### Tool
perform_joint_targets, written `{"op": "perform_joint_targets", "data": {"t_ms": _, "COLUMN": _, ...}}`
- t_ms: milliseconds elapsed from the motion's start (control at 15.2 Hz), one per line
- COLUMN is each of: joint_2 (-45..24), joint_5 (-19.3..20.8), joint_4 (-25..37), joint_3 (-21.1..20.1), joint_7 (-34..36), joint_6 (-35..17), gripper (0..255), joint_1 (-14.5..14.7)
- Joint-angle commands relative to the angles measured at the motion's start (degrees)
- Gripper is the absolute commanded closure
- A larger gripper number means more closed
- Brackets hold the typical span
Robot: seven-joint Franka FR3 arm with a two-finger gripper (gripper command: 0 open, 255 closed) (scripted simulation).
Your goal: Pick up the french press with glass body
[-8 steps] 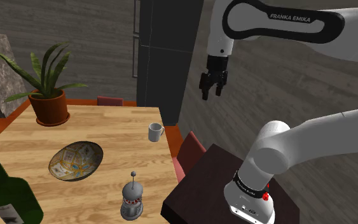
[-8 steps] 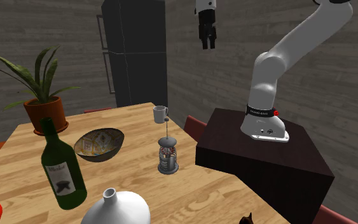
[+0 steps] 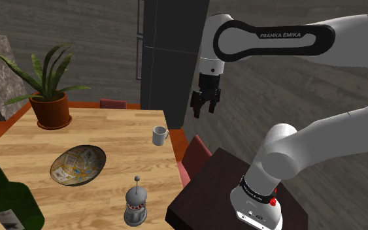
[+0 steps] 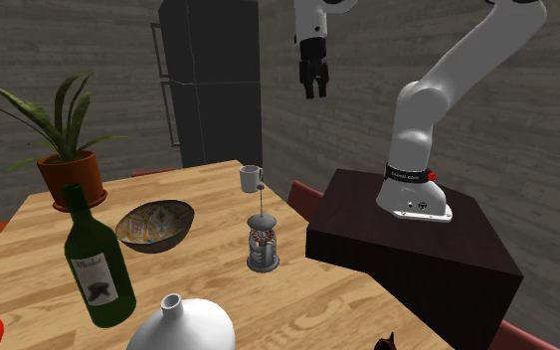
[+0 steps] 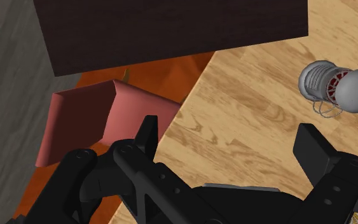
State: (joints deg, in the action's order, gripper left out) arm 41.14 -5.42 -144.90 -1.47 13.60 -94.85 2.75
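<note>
Open and holding nothing, the black gripper (image 3: 202, 110) hangs in the air at the upper middle of the shoulder view, above and to the right of the grey mug (image 3: 159, 135) on the wooden table (image 3: 110, 127). Far below it, at the frame's bottom centre, the french press (image 3: 136, 206) stands upright near the table's edge, between the patterned bowl (image 3: 78, 164) and the dark stand (image 3: 205, 189). In the second exterior view the french press (image 4: 262, 242) sits mid-frame with the gripper (image 4: 314, 92) near the top. From the wrist camera, the french press (image 5: 333, 86) lies beyond one fingertip, touching neither, and a red chair (image 5: 82, 121) is beside the table edge.
</note>
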Motion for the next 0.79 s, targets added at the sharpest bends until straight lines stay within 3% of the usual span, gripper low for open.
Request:
{"op": "perform_joint_targets", "data": {"t_ms": 0, "joint_2": -1.4, "joint_5": -1.8, "joint_4": -2.0, "joint_3": -1.3, "joint_7": 1.3, "joint_6": -3.7, "gripper": 0, "joint_1": 0.9}}
{"op": "perform_joint_targets", "data": {"t_ms": 726, "joint_2": -17.0, "joint_5": -11.3, "joint_4": -6.7, "joint_3": -8.5, "joint_7": 6.2, "joint_6": -25.8, "gripper": 0, "joint_1": 6.4}}
